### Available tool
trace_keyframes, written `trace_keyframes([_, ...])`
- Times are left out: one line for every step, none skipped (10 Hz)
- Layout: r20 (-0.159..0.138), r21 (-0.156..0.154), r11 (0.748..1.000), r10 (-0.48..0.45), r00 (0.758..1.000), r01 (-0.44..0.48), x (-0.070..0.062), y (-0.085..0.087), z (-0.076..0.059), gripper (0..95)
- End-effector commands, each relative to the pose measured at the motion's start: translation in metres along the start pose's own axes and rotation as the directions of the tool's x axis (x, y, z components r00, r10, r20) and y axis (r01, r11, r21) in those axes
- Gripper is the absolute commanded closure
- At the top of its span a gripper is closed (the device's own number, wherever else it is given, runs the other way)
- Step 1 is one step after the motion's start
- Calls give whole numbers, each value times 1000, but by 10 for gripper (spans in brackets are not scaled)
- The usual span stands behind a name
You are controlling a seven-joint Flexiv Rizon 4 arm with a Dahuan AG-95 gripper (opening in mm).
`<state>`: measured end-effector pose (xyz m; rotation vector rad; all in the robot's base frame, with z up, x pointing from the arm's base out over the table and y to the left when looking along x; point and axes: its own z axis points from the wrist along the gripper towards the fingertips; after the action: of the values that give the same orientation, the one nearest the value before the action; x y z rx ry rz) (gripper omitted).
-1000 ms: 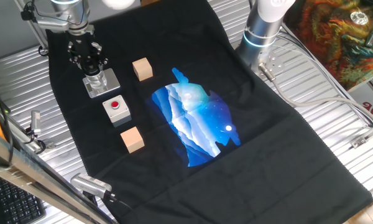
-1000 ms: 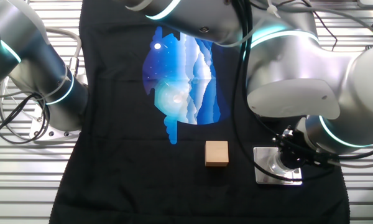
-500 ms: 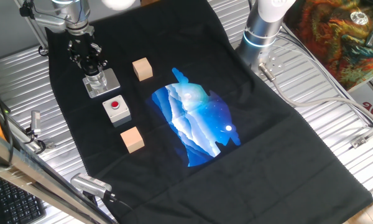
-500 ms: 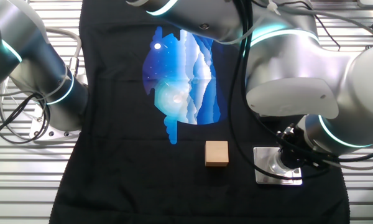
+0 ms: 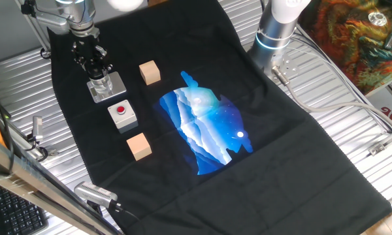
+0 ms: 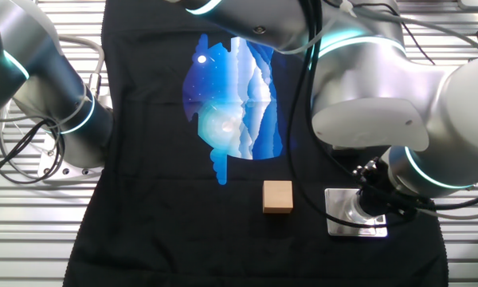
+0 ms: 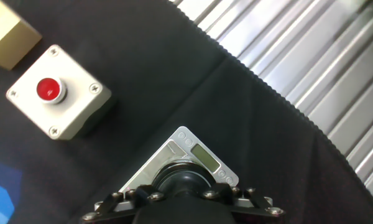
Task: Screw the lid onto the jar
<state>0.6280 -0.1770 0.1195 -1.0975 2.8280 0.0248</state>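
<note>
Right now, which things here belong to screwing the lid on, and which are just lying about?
In the job: jar on a digital scale, lid, hand directly above them.

Lying about: two wooden cubes, button box, blue picture on the cloth.

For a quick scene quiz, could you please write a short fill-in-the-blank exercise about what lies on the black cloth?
1. The button on the grey box is coloured ____.
2. The number of wooden cubes on the cloth is ____.
3. The claw hangs directly above the ____, which stands on a digital scale.
4. In the hand view, the black lid sits on top of the ____.

Missing words: red; two; jar; jar
</note>
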Motion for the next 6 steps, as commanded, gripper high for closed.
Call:
trace_keyframes([0,0,999,41,999,-41,0,0,0,950])
trace_keyframes([1,0,997,77,997,-77,0,0,0,950])
trace_keyframes([2,0,995,100,995,-100,0,0,0,950])
trace_keyframes([1,0,994,106,994,-106,0,0,0,950])
trace_keyframes([1,0,994,106,994,-106,0,0,0,950])
trace_keyframes([1,0,994,106,994,-106,0,0,0,950])
